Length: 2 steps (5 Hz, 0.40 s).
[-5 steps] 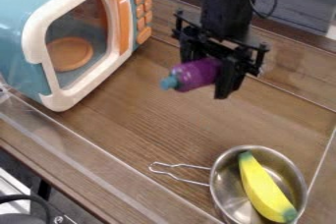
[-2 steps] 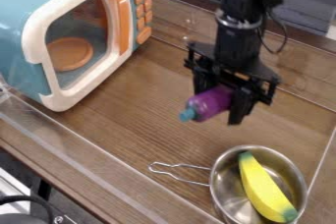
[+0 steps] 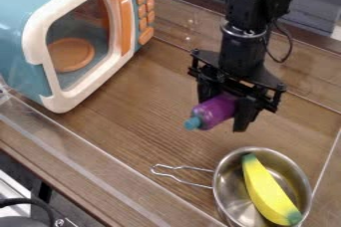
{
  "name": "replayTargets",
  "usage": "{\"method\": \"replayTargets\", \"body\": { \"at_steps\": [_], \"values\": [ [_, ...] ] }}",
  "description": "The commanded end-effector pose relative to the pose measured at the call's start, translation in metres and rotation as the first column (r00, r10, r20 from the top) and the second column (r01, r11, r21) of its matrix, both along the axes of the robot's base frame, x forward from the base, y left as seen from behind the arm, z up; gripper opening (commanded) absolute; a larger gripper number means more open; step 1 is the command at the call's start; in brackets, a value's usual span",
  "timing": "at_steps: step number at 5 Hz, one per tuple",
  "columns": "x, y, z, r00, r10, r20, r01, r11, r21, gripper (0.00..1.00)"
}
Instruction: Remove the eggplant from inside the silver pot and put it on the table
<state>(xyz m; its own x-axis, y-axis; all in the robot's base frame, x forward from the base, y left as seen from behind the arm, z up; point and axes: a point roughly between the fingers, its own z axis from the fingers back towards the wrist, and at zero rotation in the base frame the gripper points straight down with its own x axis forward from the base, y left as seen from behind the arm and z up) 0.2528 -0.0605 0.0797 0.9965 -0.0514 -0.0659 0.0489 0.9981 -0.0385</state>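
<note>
On the wood-grain worktop (image 3: 134, 121), the pot (image 3: 229, 186) stays lower right; the fingers (image 3: 224, 104), closed around the eggplant (image 3: 212, 113), have lowered it slightly, near the frame's centre

Showed purple on the eggplant (image 3: 214, 111), yellow on the banana (image 3: 269, 191), silver on the pot (image 3: 230, 193), blue, white and orange on the microwave (image 3: 48, 4), grained brown on the worktop (image 3: 147, 121).

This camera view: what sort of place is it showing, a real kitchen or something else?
Probably a play-kitchen setup on a lab-style table: a blue-and-white toy microwave, a small metal pot with a yellow toy banana, and a black robot arm.
</note>
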Motion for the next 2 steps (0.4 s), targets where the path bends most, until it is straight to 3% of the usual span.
{"method": "replayTargets", "body": {
  "at_steps": [1, 2],
  "values": [
    [0.0053, 0.0067, 0.0095, 0.998, 0.044, 0.036, -0.043, 0.999, -0.008, 0.00],
    [0.0066, 0.0115, 0.0091, 0.997, 0.074, 0.031, -0.073, 0.997, -0.009, 0.00]
  ]
}}
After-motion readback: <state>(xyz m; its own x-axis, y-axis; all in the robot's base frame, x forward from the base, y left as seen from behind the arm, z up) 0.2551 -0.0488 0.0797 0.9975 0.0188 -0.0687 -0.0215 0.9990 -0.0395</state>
